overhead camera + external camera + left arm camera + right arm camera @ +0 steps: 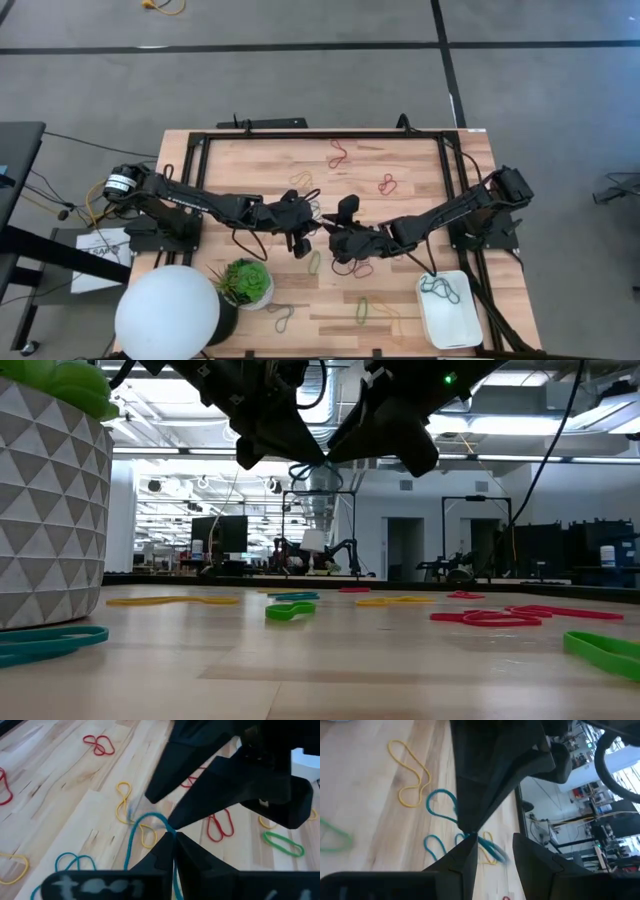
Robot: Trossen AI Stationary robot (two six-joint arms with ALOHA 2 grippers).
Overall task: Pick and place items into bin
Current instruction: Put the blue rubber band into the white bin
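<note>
You're working over a pale wood-plank tabletop (400, 160) framed by a black rail, set on grey floor tiles crossed by dark seams. At the near left corner sit a white ball lamp (167, 312) and a green potted plant (246, 282) in a white faceted pot. From table height you look across into a large bright hall with ceiling lights, dark racks and another robot rig far back.

Rubber bands are scattered across the planks: a red one (337, 154) near the far rail, another red one (387, 184) to its right, a yellow one (303, 180) by the left arm, a green one (362, 309) toward the near edge and a grey-green one (283, 317) beside the plant. The white bin (448, 308) lies at the near right corner with a teal band (440, 289) already inside it.

Both arms meet near the middle of the tabletop. Your left tool (175, 836) is pinched fully together on a teal rubber band (134, 832), lifted clear of the wood — the loop trails down from the fingertips toward the planks. Your right tool (492, 845) sits tip to tip with it, its fingers parted, one finger touching the same teal strand where the left tool pinches it; you cannot tell whether it has any grip of its own. The held band is well apart from the bin.
</note>
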